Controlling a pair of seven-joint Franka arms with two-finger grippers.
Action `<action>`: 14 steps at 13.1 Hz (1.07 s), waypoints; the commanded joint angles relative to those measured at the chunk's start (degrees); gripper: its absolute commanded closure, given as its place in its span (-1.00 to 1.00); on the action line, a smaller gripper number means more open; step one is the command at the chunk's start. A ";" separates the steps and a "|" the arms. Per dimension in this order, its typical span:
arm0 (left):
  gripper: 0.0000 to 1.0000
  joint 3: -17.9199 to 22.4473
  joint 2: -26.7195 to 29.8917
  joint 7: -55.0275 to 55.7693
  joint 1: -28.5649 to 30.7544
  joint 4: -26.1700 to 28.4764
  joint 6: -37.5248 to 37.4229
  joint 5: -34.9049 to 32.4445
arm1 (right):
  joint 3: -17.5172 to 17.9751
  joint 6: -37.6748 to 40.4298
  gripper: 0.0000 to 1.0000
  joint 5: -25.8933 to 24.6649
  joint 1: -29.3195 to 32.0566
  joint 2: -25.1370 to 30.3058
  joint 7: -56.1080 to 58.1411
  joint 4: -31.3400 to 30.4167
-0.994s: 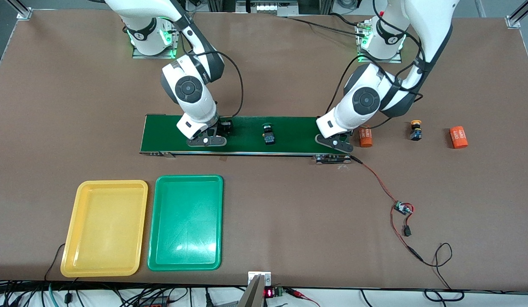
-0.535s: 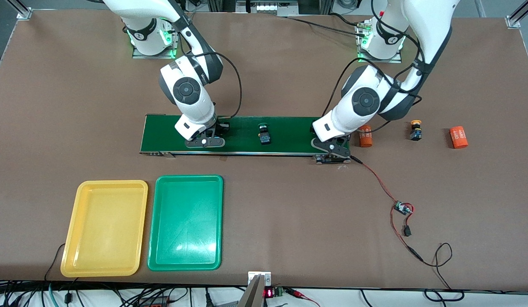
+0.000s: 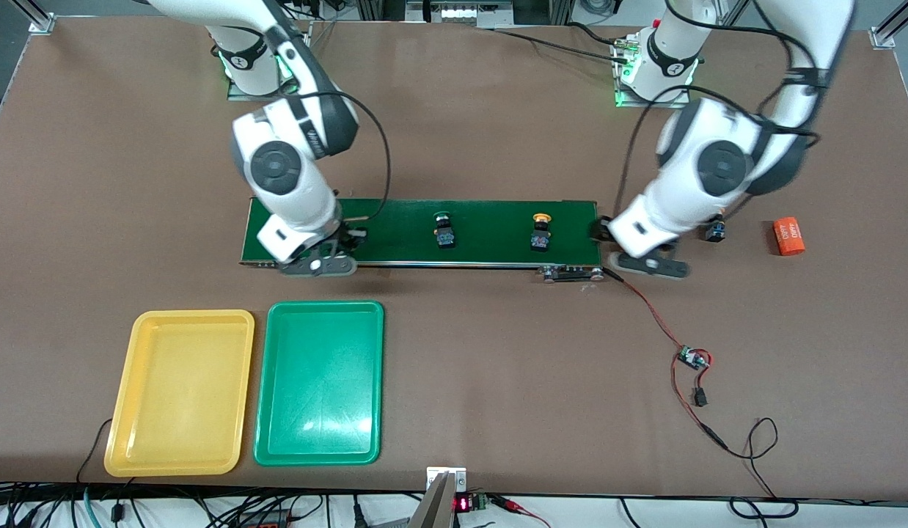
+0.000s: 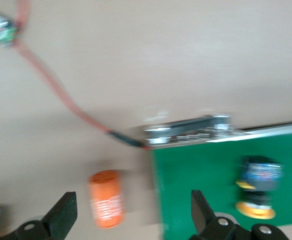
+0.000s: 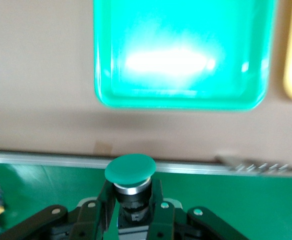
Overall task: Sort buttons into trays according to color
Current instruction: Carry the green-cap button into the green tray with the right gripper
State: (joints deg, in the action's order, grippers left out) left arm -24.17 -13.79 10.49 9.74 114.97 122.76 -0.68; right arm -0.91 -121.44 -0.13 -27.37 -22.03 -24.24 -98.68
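Since a second ago, both of my arms have shifted. My left gripper (image 4: 131, 214) has swung off the conveyor belt (image 3: 491, 246) toward the left arm's end of the table, leaving a yellow button (image 3: 541, 232) standing on the belt near that end. The jaws are spread wide with nothing between them, hanging over the bare table just past the belt's end, above an orange cylinder (image 4: 106, 198).

My right gripper (image 5: 130, 202) has drawn toward the belt's near edge at the right arm's end. Its fingers are clamped on the black body of a green button (image 5: 130, 171), cap up.

A second green button (image 3: 444, 232) sits mid-belt, having ridden a little toward the right arm's end. Another yellow button (image 3: 714, 232) stands on the table, partly hidden by my left arm, with a second orange cylinder (image 3: 789, 236) farther out toward that end.

The yellow tray (image 3: 124, 411) and the green tray (image 3: 278, 411) lie side by side, nearer the front camera than the belt. Neither has a button in it.
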 commanded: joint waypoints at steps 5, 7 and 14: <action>-1.00 -0.36 -4.49 -15.66 22.06 3.32 -0.94 -4.48 | -0.15 1.83 0.98 0.48 8.73 -16.79 10.26 23.42; -1.00 -0.36 -5.28 -17.77 24.26 5.52 -0.68 -5.47 | -0.15 -1.58 0.97 0.48 10.58 -19.88 10.44 24.24; -1.00 -0.36 -8.97 -18.14 26.73 10.01 2.04 -10.38 | -0.50 -8.46 0.09 0.39 11.03 -24.20 10.79 23.89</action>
State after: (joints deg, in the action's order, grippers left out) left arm -23.57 -22.03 -6.56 34.75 124.14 123.00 -8.70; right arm -1.58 -129.78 -0.07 -16.54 -45.41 -14.39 -76.34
